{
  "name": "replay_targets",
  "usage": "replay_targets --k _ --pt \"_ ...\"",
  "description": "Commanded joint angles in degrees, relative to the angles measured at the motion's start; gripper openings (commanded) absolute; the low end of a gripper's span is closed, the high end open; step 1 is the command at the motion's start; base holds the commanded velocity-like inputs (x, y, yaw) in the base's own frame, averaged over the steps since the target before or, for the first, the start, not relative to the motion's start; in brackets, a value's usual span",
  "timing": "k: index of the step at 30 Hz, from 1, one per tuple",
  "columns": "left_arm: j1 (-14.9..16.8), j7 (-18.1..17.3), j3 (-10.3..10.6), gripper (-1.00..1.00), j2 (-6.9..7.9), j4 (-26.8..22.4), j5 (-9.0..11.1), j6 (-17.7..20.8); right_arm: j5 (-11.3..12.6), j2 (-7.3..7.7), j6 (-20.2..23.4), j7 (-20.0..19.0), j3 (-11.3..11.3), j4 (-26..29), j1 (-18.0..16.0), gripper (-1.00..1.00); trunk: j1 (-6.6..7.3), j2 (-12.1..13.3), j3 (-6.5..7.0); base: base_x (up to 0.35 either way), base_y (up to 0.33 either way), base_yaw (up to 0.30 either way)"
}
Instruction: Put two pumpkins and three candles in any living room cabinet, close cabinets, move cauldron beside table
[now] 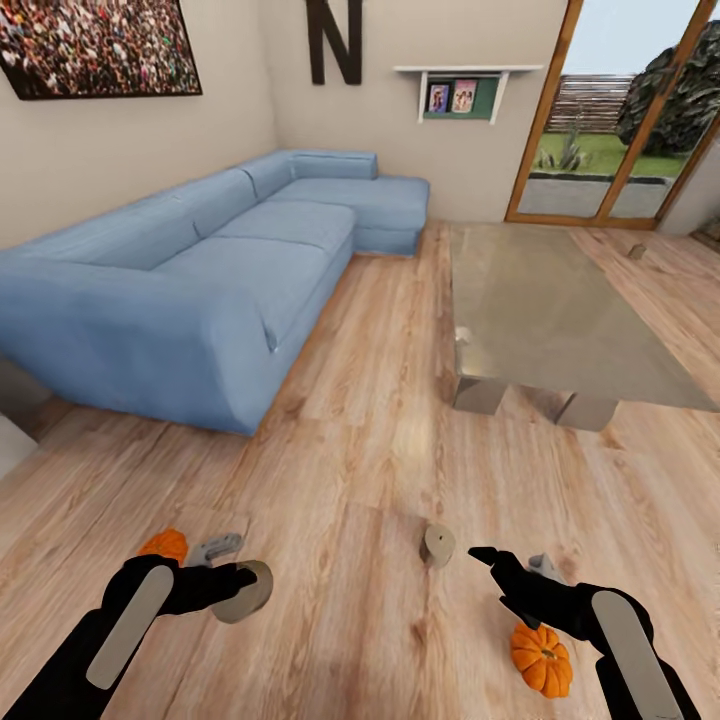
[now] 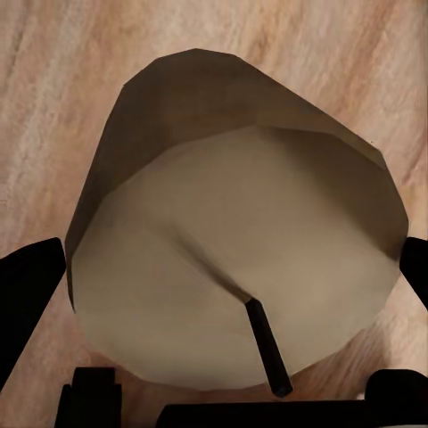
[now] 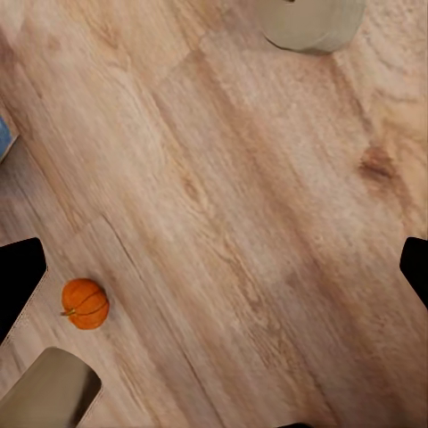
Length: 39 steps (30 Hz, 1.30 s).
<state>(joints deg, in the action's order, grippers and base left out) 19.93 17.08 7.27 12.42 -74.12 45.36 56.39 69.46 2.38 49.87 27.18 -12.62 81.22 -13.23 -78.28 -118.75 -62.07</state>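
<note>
My left gripper [image 1: 238,580] is low over the floor, shut on a beige candle [image 1: 247,591]. In the left wrist view that candle [image 2: 232,259] spans the gap between both fingers [image 2: 31,299], its wick end facing the camera. One orange pumpkin [image 1: 165,545] sits just behind my left arm and shows again in the right wrist view [image 3: 85,303]. The other pumpkin [image 1: 541,659] lies beneath my right forearm. My right gripper [image 1: 493,563] hangs open and empty, close to a second candle [image 1: 437,545] [image 3: 308,22] on the floor. A third candle [image 1: 637,251] is far off by the doors. Cabinet and cauldron are out of view.
A long blue corner sofa [image 1: 200,290] fills the left side. A glass coffee table [image 1: 540,310] on pale block legs stands ahead to the right. Glazed doors [image 1: 610,120] are at the back right. Wood floor [image 1: 370,420] runs between sofa and table.
</note>
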Motion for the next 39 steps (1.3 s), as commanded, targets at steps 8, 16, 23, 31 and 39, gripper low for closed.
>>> replay_targets --k 8,16,23,31,39 --pt "0.01 0.59 0.11 -1.00 0.06 -0.06 0.78 0.03 0.67 -0.01 0.14 0.59 -0.03 0.03 -0.05 1.00 0.00 -0.02 0.45 0.066 0.114 -0.245" --pt "0.02 0.59 0.11 -1.00 0.06 -0.06 0.78 0.03 0.68 -0.03 0.14 0.59 -0.03 0.07 -0.05 1.00 0.00 -0.02 0.94 0.101 0.150 -0.245" --pt "0.01 0.59 0.11 -1.00 0.06 -0.06 0.78 0.03 0.65 -0.05 0.14 0.59 -0.03 0.07 -0.05 1.00 0.00 -0.02 1.36 0.017 0.029 -0.245" --pt "0.01 0.59 0.08 -1.00 0.06 -0.06 0.78 0.03 0.68 -0.05 0.14 0.65 -0.03 0.00 -0.05 1.00 0.00 -0.02 1.85 0.001 0.002 -0.245" --pt "0.02 0.57 0.02 -1.00 0.06 -0.03 0.78 0.03 0.68 -0.09 0.14 0.68 -0.03 0.05 -0.05 1.00 0.00 -0.02 2.34 0.000 0.078 -0.245"
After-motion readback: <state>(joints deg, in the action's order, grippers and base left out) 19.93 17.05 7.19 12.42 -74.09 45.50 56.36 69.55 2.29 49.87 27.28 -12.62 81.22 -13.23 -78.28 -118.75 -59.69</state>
